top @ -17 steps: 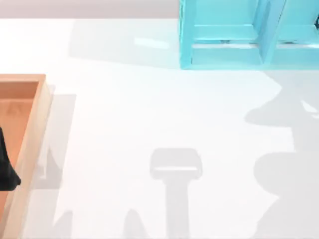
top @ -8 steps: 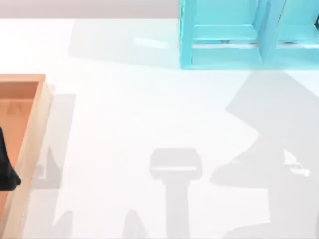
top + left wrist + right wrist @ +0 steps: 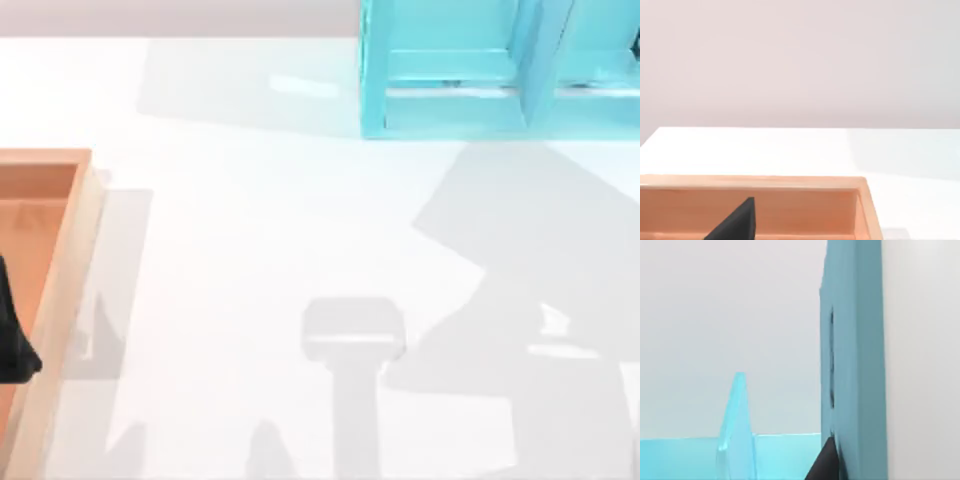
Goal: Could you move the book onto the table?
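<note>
Right beside your right claw, the book stands upright against its finger, lifted above the shelf. Clamped or not, you cannot tell. You must now lower it into the shelf.

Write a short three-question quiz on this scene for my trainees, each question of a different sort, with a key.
1. True or false: the wooden tray sits at the left side of the table.
2. In the right wrist view, what colour is the book? A teal-blue; B red; C yellow.
3. Fill in: in the top view, the left gripper hangs over the ____.

Key: 1 true; 2 A; 3 tray.
</note>
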{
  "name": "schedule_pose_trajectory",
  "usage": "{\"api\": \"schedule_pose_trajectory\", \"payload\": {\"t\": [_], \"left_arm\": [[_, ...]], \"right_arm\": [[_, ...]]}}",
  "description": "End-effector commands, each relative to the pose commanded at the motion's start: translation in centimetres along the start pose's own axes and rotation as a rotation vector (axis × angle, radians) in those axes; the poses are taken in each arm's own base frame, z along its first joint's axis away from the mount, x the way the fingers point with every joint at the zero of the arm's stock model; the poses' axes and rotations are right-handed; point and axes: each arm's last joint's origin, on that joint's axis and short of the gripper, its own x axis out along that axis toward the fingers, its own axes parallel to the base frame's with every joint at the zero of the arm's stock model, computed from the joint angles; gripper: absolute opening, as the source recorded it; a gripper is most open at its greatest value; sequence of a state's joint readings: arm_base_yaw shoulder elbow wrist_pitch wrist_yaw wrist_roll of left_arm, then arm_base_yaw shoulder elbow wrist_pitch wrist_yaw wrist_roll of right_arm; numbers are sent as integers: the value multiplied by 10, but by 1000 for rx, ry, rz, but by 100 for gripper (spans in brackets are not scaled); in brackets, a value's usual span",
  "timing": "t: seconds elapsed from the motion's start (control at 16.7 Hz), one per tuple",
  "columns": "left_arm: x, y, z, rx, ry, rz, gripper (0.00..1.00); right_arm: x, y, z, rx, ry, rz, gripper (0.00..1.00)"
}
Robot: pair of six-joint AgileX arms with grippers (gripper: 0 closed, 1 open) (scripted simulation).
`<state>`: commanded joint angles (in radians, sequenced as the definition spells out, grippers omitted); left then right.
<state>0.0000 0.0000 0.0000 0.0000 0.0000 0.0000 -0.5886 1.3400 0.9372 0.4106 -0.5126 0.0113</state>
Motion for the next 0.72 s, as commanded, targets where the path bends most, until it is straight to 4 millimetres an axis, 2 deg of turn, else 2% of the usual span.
{"api": "schedule_pose_trajectory", "payload": {"t": [0.12, 0.24, 0.42, 0.6, 0.72], "left_arm": [[0, 0, 0, 0, 0, 0, 100], [0, 0, 0, 0, 0, 0, 100], [0, 0, 0, 0, 0, 0, 100], [0, 0, 0, 0, 0, 0, 100], [0, 0, 0, 0, 0, 0, 100]], "right_arm": [[-6, -7, 42, -9, -115, -18, 0], [-20, -12, 94, -21, -253, -26, 0], [-59, -6, 183, -49, -480, -2, 0], [-120, 25, 270, -106, -695, 79, 0], [-170, 63, 319, -168, -810, 165, 0]]}}
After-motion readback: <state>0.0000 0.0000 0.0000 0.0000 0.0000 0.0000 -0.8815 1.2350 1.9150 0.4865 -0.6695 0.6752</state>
